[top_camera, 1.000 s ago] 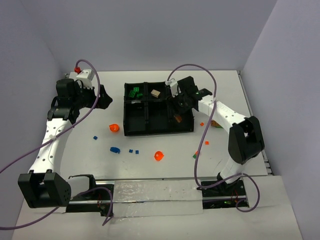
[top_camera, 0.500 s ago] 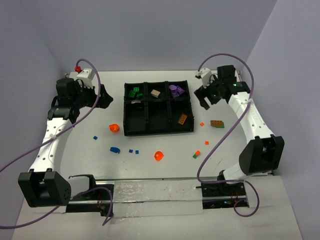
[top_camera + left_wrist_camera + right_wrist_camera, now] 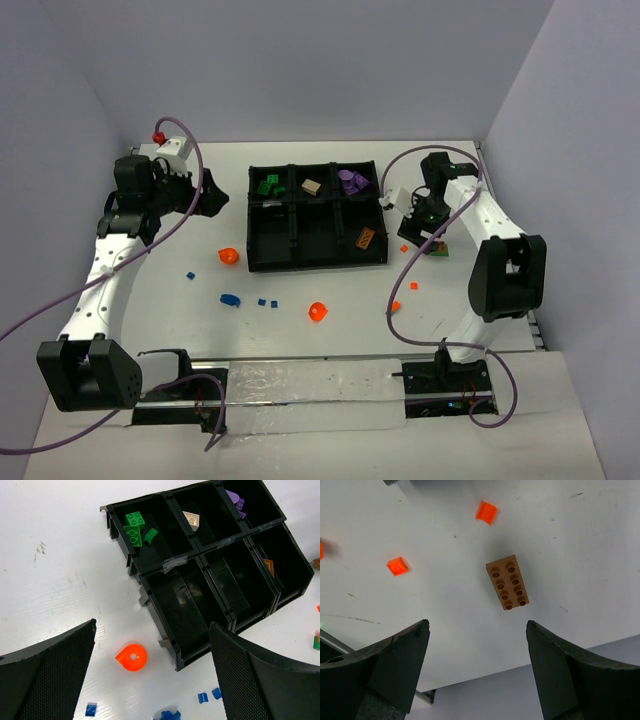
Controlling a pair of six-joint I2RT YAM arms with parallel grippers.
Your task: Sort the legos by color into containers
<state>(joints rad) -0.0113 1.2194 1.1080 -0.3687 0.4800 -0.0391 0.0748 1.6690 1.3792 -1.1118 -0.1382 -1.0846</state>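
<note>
Roughly judged, the sorting is under way but far from finished. Inside the tray (image 3: 250, 230), the far row holds green pieces (image 3: 135, 524) in the left compartment, one tan piece (image 3: 192, 520) in the middle and purple pieces (image 3: 236, 502) on the right. A brown piece (image 3: 268, 567) lies in the near right compartment, and the two other near compartments look empty.

Many legos are not sorted yet. An orange round piece (image 3: 131, 657) and blue bits (image 3: 230, 299) lie on the table near-left of the tray. Small orange pieces (image 3: 486, 511) and a brown brick (image 3: 507, 581) lie to its right.

This brick lies flat, studs up, in two rows of four. The right gripper (image 3: 476, 625) hovers over it with jaws apart, holding nothing. The left gripper (image 3: 152, 625), left of the tray, is also wide apart and empty.
</note>
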